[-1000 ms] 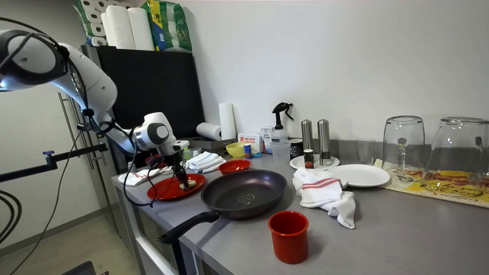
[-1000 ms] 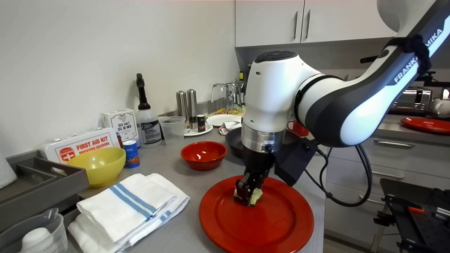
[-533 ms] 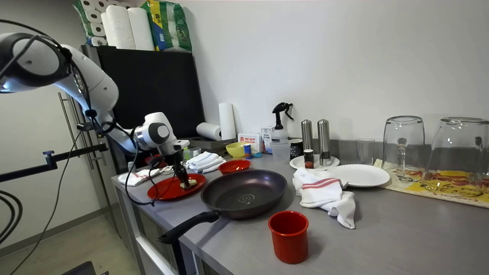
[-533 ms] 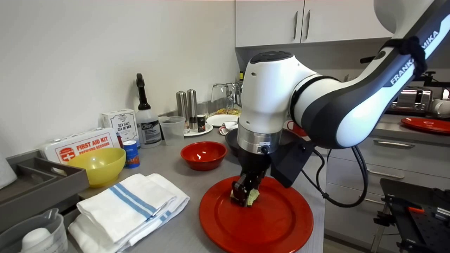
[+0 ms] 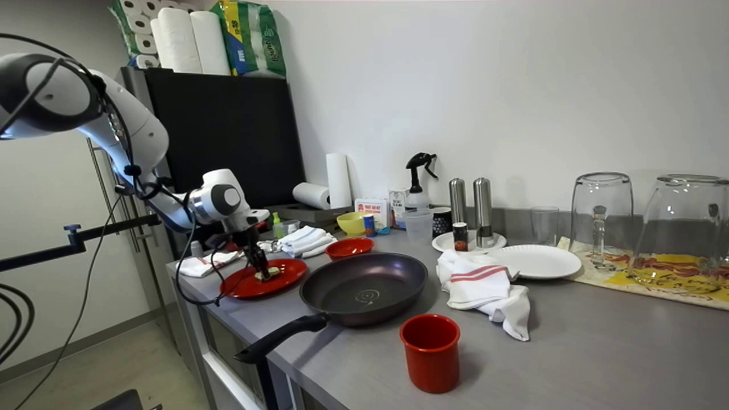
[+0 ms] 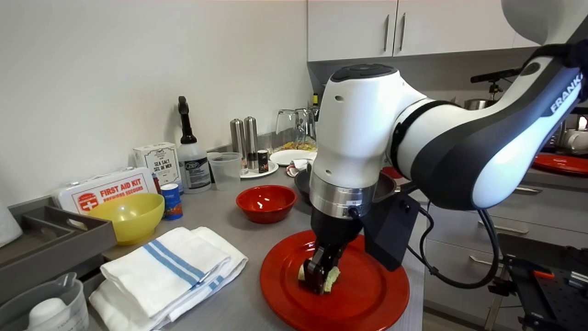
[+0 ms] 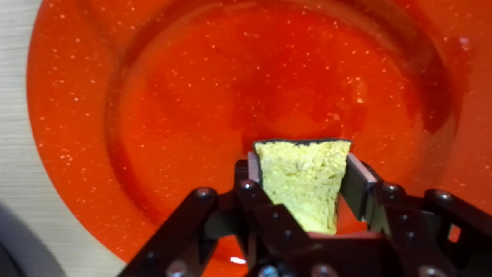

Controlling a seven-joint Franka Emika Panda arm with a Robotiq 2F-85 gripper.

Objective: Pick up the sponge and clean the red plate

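Claw (image 7: 303, 167): points down, clamped on the sponge (image 7: 303, 188), a finger pad on either side of it
Sponge: pale yellow with a thin dark edge, down at the flat inner part of the red plate (image 6: 363, 303); from here I cannot tell how hard it bears
Red plate: glossy, lying flat on the grey counter (image 6: 232, 234), pale specks showing in the wrist view
Arm (image 6: 349, 128): white with dark panels, wrist turned down over the plate
Folded towels (image 6: 170, 271): white with blue stripes, stacked just beside the plate
Yellow bowl (image 6: 131, 225): upright, in front of the first aid kit (image 6: 110, 186), a blue tub (image 6: 172, 204) near it
Red bowl (image 6: 266, 215): upright, just past the plate, near the frying pan (image 5: 364, 279)
Spray bottle (image 6: 195, 172): upright by the wall (image 6: 115, 69), next to a box of sea salt (image 6: 158, 163)
Frying pan: black, beside the plate, handle reaching out over the counter edge
Crumpled towel (image 5: 487, 285): white with red stripes, between the pan and a paper plate (image 5: 549, 265)
Red cup (image 5: 431, 359): upright, well apart from the red plate, the pan between them
Glass pitchers (image 5: 601, 222): two, far down the counter, on a yellow patterned cloth (image 5: 614, 279)
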